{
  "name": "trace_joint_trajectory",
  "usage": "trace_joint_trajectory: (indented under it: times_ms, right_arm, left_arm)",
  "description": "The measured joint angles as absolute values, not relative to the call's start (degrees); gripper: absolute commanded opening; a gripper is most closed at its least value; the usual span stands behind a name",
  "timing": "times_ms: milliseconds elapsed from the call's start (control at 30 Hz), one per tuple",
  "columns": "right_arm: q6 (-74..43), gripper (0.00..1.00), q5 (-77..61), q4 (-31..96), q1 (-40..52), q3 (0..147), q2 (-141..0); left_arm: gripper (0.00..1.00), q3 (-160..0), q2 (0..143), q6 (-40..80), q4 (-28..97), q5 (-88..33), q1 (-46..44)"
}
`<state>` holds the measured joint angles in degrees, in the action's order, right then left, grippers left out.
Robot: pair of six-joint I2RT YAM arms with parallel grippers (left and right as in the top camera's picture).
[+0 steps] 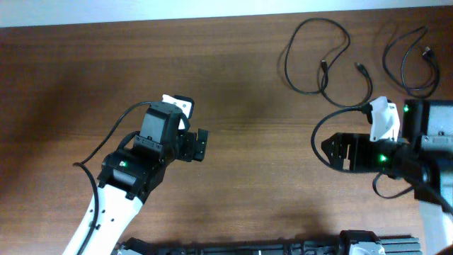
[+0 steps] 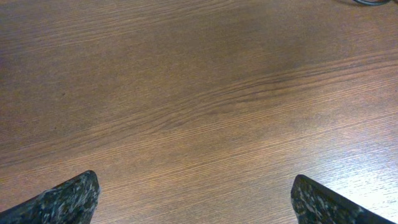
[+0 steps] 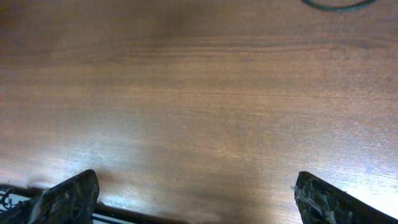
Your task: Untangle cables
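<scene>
Two thin black cables lie apart at the far right of the table. One (image 1: 285, 65) is a wide loose loop with two small plug ends near its middle. The other (image 1: 403, 71) is a smaller loop near the right edge. My left gripper (image 1: 204, 145) is open and empty over bare wood at centre left, far from both cables. In the left wrist view its fingers (image 2: 194, 180) frame bare wood. My right gripper (image 1: 327, 151) is open and empty, just in front of the wide loop. Its wrist view (image 3: 196, 176) shows bare wood, with a short cable arc (image 3: 339, 7) at the top.
The wooden table (image 1: 248, 191) fills the view. Thicker black wires (image 1: 106, 134) (image 1: 333, 113) fixed to the arms curve beside the left arm and the right arm. The table's front edge (image 3: 124, 214) shows in the right wrist view. A dark cord sliver (image 2: 367, 2) is at the left wrist view's top.
</scene>
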<state>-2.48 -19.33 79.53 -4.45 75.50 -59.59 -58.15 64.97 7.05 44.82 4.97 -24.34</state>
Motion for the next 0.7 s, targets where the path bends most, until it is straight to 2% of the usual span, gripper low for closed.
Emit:
trace_joint_trajectory:
  times_ms: [433,700]
  right_arm:
    - [-2.07,0.99,-17.82,82.78,-4.45,75.35,-76.77]
    - [1.76,0.99,-17.41,83.88,-4.45,75.31,-76.6]
  left_arm:
    - [0.99,-58.15,64.97,7.07,44.8,4.97,-24.34]
    - [0.99,-58.15,64.97,7.05,44.82,4.97,-24.34]
